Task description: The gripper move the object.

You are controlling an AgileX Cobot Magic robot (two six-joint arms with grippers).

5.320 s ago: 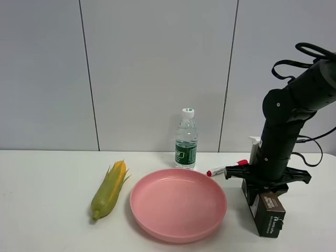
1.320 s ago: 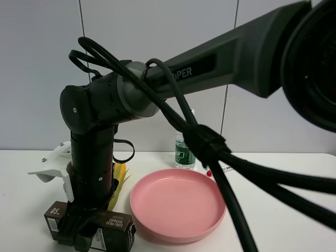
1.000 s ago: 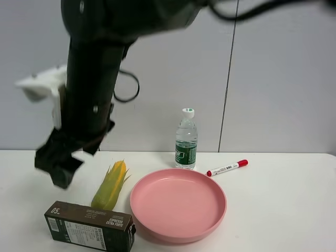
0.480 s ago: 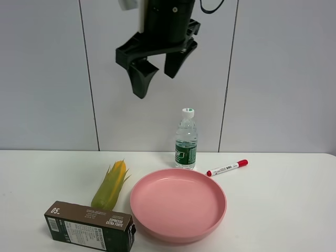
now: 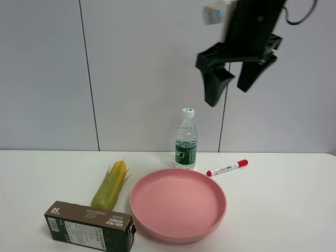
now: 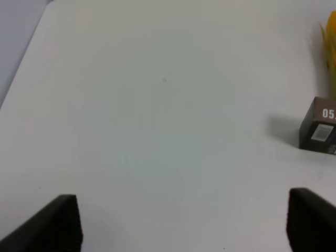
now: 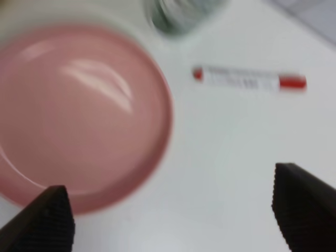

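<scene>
The carton (image 5: 89, 229) lies on its long side at the front left of the worktop (image 5: 278, 210), apart from both grippers. Its dark brown top carries a white "05" near the left end and "ESPRESSO EXTRA FORTE" further right. The paler panel on its front face has print too small to read. The left wrist view catches only one end of the carton (image 6: 318, 131), again marked "05".

Just behind it lies a green-yellow corn cob (image 5: 109, 190), its stalk end close to the carton's rear edge. The cob's tip (image 6: 332, 42) also shows at the border of the left wrist view. The carton's right end sits just beside the pink plate (image 5: 178, 205); whether they touch I cannot tell. The plate's smooth pink inside shows from rim to rim.

Behind the plate stands a clear bottle (image 5: 186, 142) with a white cap and a green label whose wording is unreadable. To its right lies a white marker (image 5: 227, 168) with a red cap.

The right gripper (image 5: 227, 96) hangs high above the bottle and marker, holding nothing, its black fingers (image 5: 212, 86) spread wide. Its blurred wrist view looks down between those fingers (image 7: 302, 210) at the plate (image 7: 79, 115), the marker (image 7: 249, 80) and what is probably the bottle (image 7: 184, 13).

The left gripper (image 6: 182, 194) is likewise spread, its fingers (image 6: 60, 226) over bare worktop, well apart from the carton.
</scene>
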